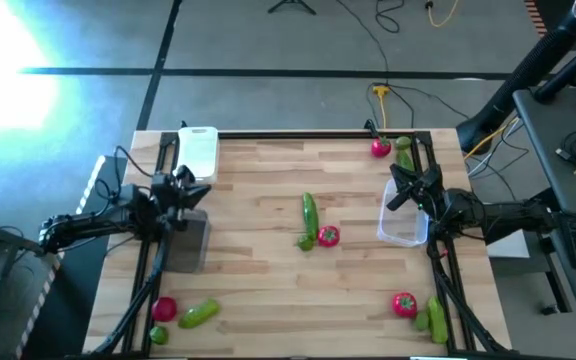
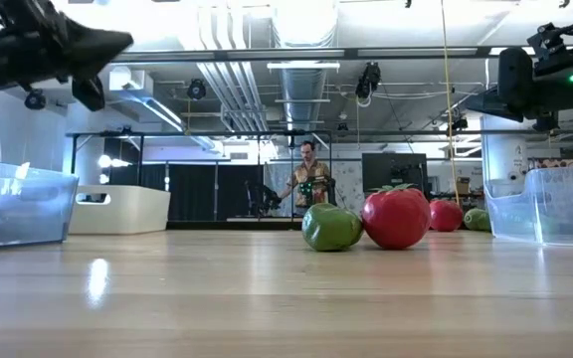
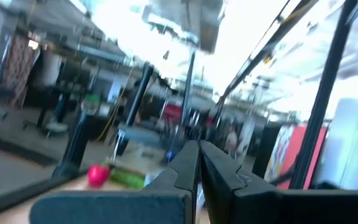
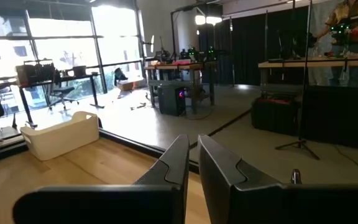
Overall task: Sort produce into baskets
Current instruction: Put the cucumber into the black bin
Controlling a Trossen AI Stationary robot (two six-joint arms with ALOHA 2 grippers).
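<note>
Produce lies scattered over the wooden table (image 1: 268,300). At the middle, a long green cucumber (image 1: 310,214) lies lengthwise, with a lime (image 1: 306,242) at its near end and a red tomato (image 1: 329,236) just beside that; in the low view the lime and tomato sit touching. At the near left corner are a tomato (image 1: 164,309), a short cucumber (image 1: 199,314) and a lime (image 1: 158,335). At the near right corner a tomato (image 1: 404,304) sits beside a cucumber (image 1: 436,318). At the far right corner a tomato (image 1: 381,149) lies next to a green piece (image 1: 405,152).

Of the baskets, the white tray (image 1: 197,151) stands at the far left, a clear tub (image 1: 186,243) on the left side and another clear tub (image 1: 404,222) on the right side. Nothing shows inside any of them.

The left gripper (image 1: 192,192) hangs above the table between the white tray and the left tub, its fingers pressed together and holding nothing. The right gripper (image 1: 400,186) hovers over the far end of the right tub, fingers likewise together and empty.

A person (image 2: 309,179) stands in the room beyond the table.
</note>
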